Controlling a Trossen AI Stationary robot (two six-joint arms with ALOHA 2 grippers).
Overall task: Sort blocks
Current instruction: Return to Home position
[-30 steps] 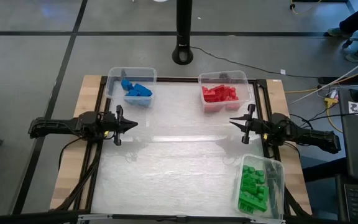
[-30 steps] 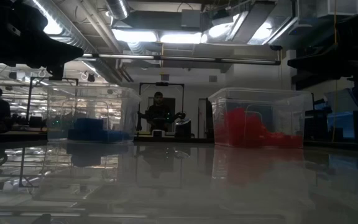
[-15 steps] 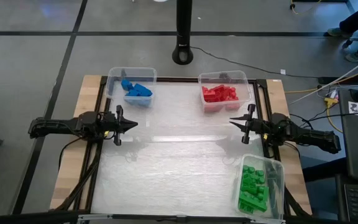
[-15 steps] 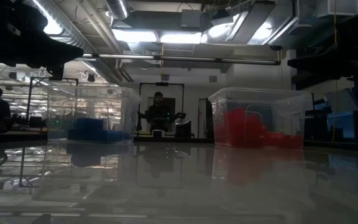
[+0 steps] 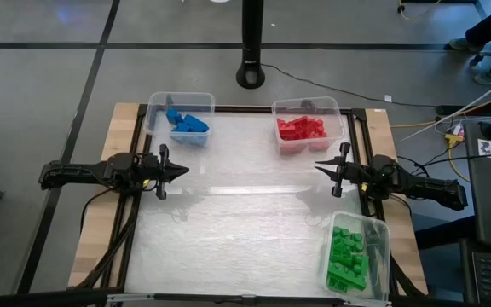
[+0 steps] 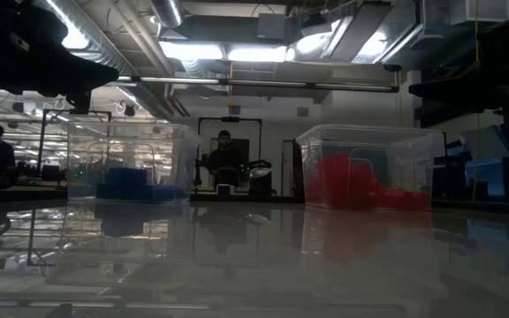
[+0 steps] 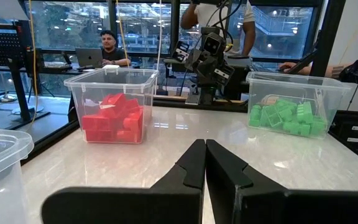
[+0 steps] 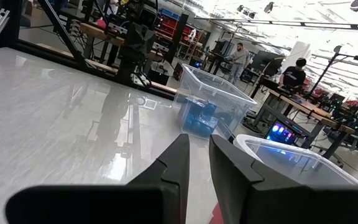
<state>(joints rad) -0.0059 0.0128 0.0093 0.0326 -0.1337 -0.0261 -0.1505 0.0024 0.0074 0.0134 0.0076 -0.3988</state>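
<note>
At the far edge of the worktop (image 5: 245, 213), blue blocks (image 5: 190, 125) lie in the left bin (image 5: 152, 119) and red blocks (image 5: 302, 129) in the right bin (image 5: 340, 119); green blocks (image 5: 346, 256) fill a third bin (image 5: 383, 247) at the near right. The left gripper (image 5: 184, 169) hovers mid-left, fingers pressed together, empty; the right gripper (image 5: 319, 165) opposite, fingers a slit apart, empty.

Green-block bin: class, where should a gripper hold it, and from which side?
Pinch the thin rim wall of the green-block bin from above, likely nearest the right gripper: open-topped, it looks too wide to span.
</note>
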